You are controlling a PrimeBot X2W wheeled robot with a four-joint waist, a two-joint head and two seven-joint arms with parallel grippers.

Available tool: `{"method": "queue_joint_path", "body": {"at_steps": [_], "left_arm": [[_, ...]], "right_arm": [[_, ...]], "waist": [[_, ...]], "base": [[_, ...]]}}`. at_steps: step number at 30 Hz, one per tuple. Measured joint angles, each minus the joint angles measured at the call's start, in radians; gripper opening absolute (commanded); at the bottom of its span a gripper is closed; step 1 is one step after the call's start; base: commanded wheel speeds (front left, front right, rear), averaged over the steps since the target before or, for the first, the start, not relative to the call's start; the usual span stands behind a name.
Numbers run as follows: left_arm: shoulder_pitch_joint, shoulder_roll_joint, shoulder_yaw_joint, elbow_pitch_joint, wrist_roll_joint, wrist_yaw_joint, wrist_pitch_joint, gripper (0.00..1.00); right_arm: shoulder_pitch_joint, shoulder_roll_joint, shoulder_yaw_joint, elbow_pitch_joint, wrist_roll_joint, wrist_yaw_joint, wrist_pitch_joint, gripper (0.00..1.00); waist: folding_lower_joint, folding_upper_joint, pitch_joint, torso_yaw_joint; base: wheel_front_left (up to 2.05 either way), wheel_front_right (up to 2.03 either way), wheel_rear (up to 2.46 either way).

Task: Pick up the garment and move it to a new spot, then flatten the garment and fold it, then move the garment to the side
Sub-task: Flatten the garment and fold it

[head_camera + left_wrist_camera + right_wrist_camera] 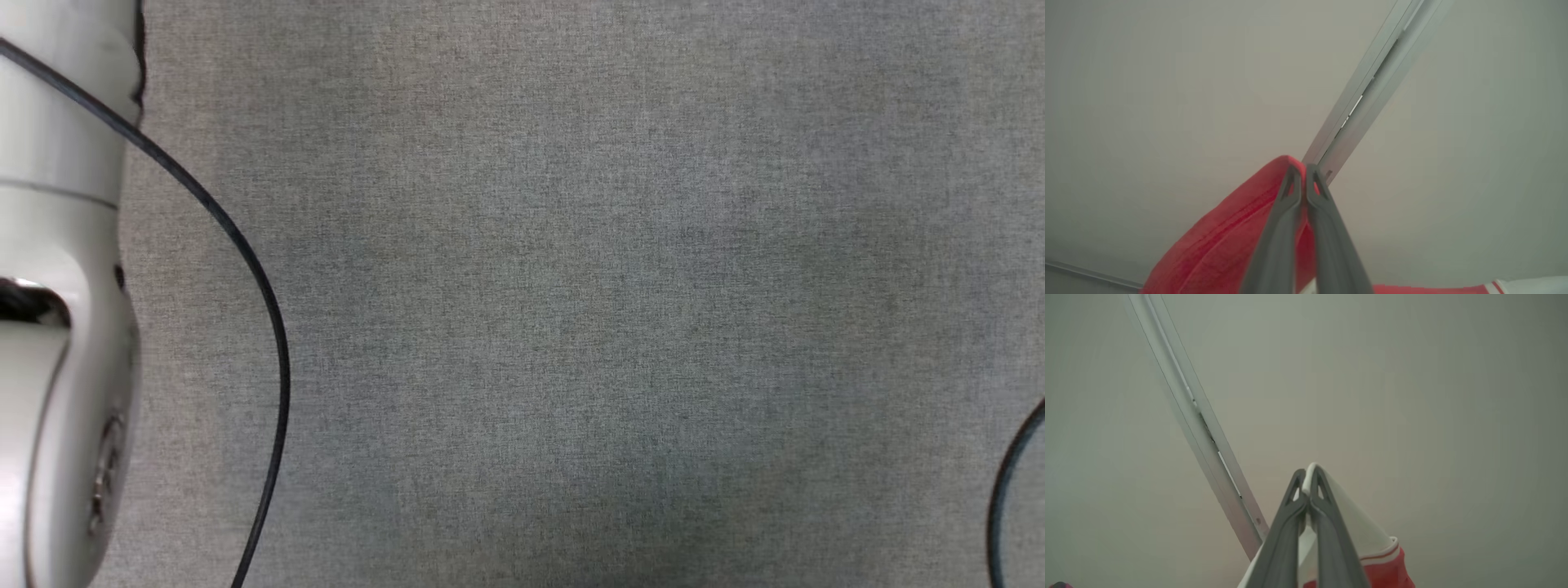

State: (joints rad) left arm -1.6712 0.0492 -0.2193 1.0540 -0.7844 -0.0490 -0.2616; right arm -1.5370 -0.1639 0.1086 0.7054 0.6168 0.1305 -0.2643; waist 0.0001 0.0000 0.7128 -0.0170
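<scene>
Garment [1220, 241], red with white panels and striped trim, is caught at two points. The left gripper [1303, 173] has its jaws pressed together on a folded red edge, and the right gripper [1308, 475] pinches a white edge the same way. Both grippers point roughly level toward a pale surface crossed by a metal rail [1372, 81], so the garment appears to hang below them, lifted off the grey tabletop [612, 286]. Holding two separate edges probably lets the cloth spread under its own weight, ready to be carried to a new spot and laid flat. At the left of the head view a pale forearm [57, 327] reaches upward with a dark cable [245, 261] looping beside it. A second cable [1008, 490] curves in at the right edge. No writing can be read on the garment, and a mark on the forearm is too blurred to make out.
</scene>
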Motion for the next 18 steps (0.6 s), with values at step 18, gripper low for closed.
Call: {"method": "queue_joint_path", "body": {"at_steps": [18], "left_arm": [[0.29, -0.001, -0.011, 0.126, 0.005, -0.013, 0.0, 0.0]], "right_arm": [[0.318, -0.032, 0.064, 0.144, 0.14, 0.0, 0.0, 0.0]], "waist": [[0.0, 0.0, -0.126, 0.001]], "base": [[0.0, 0.0, 0.0]]}}
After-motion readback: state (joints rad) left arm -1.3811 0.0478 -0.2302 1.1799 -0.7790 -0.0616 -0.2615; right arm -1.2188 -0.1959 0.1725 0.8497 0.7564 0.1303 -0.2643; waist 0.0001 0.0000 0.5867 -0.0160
